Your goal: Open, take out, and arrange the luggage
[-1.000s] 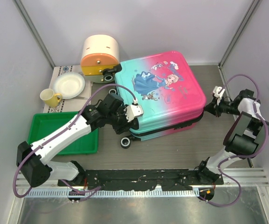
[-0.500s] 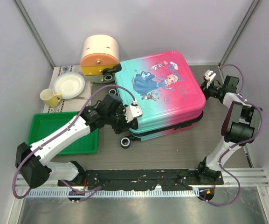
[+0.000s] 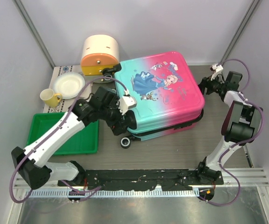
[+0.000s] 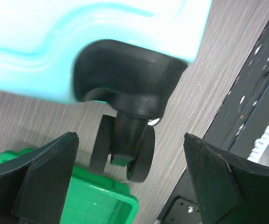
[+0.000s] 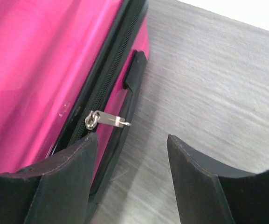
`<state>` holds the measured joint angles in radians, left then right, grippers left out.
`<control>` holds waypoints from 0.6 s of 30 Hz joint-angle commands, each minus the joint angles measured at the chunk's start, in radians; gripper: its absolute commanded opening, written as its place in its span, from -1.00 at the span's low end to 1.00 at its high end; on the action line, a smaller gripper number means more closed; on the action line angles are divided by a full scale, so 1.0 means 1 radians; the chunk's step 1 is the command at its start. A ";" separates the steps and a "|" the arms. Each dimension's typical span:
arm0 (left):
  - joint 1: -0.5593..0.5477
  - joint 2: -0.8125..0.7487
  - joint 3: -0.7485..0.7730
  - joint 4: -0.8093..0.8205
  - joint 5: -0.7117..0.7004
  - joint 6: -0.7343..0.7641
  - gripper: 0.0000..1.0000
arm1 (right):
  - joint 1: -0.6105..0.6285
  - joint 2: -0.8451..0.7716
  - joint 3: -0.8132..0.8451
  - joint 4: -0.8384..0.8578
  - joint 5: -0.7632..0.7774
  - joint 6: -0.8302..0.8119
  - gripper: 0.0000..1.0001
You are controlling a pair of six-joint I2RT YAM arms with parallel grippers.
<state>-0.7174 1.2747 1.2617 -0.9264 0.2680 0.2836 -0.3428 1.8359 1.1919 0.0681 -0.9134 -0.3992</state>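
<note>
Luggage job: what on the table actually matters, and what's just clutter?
Job:
- luggage, lying flat, lid up
- its zip pull
- its corner wheel

Clutter:
- round drawer box
- white plate
- yellow mug
- green tray
- patterned mat

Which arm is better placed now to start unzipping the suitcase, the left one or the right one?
Right. The right gripper, open, faces the metal zip pull on the pink side of the luggage. The left gripper, also open, faces only a wheel at the turquoise corner.
</note>
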 commanded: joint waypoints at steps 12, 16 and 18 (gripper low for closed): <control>0.381 0.153 0.217 0.113 -0.314 -0.524 0.29 | -0.029 0.147 0.405 -0.530 0.237 0.116 0.22; 0.395 0.270 0.234 0.211 -0.224 -0.515 0.18 | -0.024 0.160 0.403 -0.541 0.228 0.076 0.21; 0.386 0.333 0.254 0.264 -0.176 -0.526 0.17 | -0.024 0.167 0.411 -0.557 0.217 0.039 0.21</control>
<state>-0.3145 1.5509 1.4658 -0.7727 0.0376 -0.2035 -0.3752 2.0048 1.5578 -0.4126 -0.6888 -0.2958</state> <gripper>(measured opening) 0.592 0.607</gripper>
